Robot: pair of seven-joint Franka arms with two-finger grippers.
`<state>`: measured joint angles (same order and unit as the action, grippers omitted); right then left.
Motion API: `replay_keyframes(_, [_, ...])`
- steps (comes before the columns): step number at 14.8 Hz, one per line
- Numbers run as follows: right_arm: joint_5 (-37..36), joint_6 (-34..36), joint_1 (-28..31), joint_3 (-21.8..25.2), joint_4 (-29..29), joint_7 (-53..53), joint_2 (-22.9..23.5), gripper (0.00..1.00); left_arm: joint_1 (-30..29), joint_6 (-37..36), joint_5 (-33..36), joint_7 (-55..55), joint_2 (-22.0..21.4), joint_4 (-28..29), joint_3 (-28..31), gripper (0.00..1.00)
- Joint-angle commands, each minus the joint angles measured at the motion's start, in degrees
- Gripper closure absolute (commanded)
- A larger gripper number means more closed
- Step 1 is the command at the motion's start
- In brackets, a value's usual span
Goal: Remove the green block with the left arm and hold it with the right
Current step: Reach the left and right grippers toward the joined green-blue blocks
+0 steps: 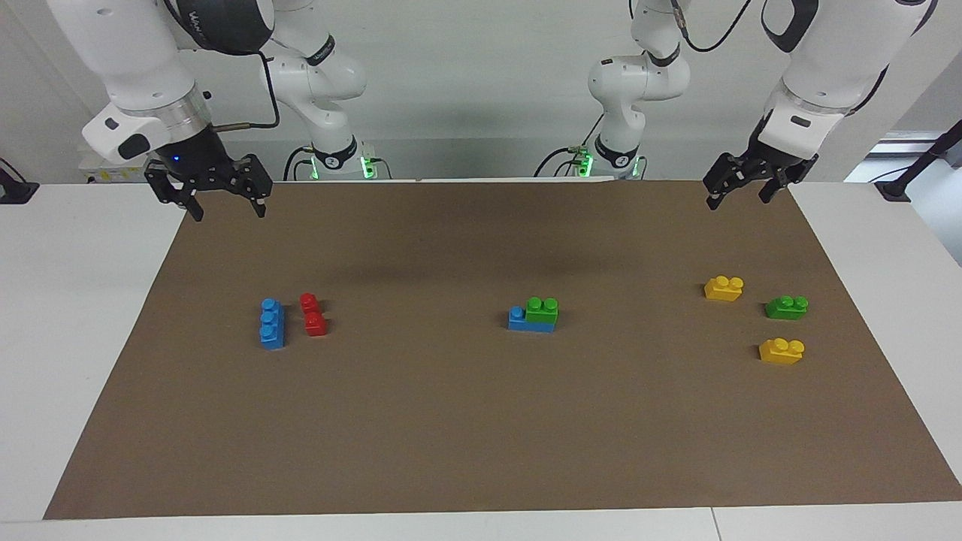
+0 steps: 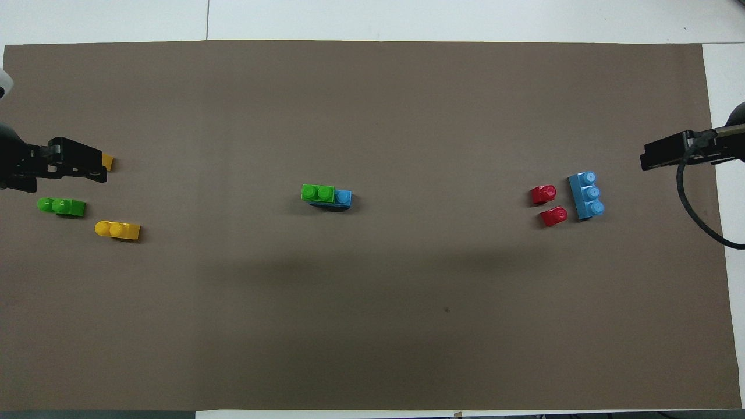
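Observation:
A green block (image 1: 542, 309) with two studs sits pressed on top of a blue three-stud brick (image 1: 516, 318) in the middle of the brown mat; the pair also shows in the overhead view, the green block (image 2: 318, 192) on the blue brick (image 2: 344, 198). A second green block (image 1: 787, 306) lies loose toward the left arm's end, also in the overhead view (image 2: 61, 206). My left gripper (image 1: 740, 197) is open and empty, raised over the mat at its own end (image 2: 78, 160). My right gripper (image 1: 227, 207) is open and empty, raised at its end (image 2: 666, 151).
Two yellow bricks (image 1: 724, 288) (image 1: 782, 350) lie beside the loose green block; in the overhead view the left gripper partly covers one yellow brick (image 2: 107, 162). Two red bricks (image 1: 310, 303) (image 1: 316, 324) and another blue three-stud brick (image 1: 272, 324) lie toward the right arm's end.

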<state>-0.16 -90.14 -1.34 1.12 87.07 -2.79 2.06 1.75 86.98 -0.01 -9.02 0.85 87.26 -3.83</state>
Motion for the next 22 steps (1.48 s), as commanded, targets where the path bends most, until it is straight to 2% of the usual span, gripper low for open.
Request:
replay_keyframes(1, [-0.7, -0.5, -0.1, -0.2, 0.1, 1.2, -0.2, 0.00, -0.9, 0.4, -0.3, 1.3, -1.6, 1.8, -0.2, 0.00])
replay_keyframes(9, [-0.5, 1.1, -0.3, -0.2, 0.3, -0.8, -0.4, 0.00, -0.8, 0.7, -0.3, 1.3, -1.6, 2.1, -0.2, 0.00])
replay_keyframes(12, [0.8, 1.1, -0.3, -1.0, 2.0, -11.2, -1.4, 0.00, -0.9, 0.7, -0.3, 1.2, -1.6, 2.1, -0.2, 0.00])
replay_keyframes(14, [6.6, 0.0, -0.2, -1.0, 4.1, -17.8, -2.4, 0.00, -0.9, 0.7, -0.3, 1.2, -1.6, 2.1, -0.1, 0.00])
replay_keyframes(17, [10.2, -5.2, -0.3, -1.0, 7.7, -27.4, -3.5, 0.00, -0.9, 0.7, -0.3, 0.9, -1.6, 2.1, -0.1, 0.00])
replay_keyframes(20, [17.4, -9.9, -0.2, -1.0, 13.1, -32.0, -4.3, 0.00, -0.9, 0.4, -0.3, 1.0, -1.6, 2.1, -0.1, 0.00])
replay_keyframes(21, [18.6, -12.8, -0.2, -1.0, 15.4, -36.9, -4.3, 0.00, -0.9, 0.0, -0.3, 1.0, -1.6, 2.2, -0.1, 0.00])
replay_keyframes(22, [23.1, -17.5, -0.3, -1.0, 18.1, -43.9, -4.4, 0.00, -1.0, -0.1, -0.3, 1.0, -1.6, 2.4, -0.1, 0.00])
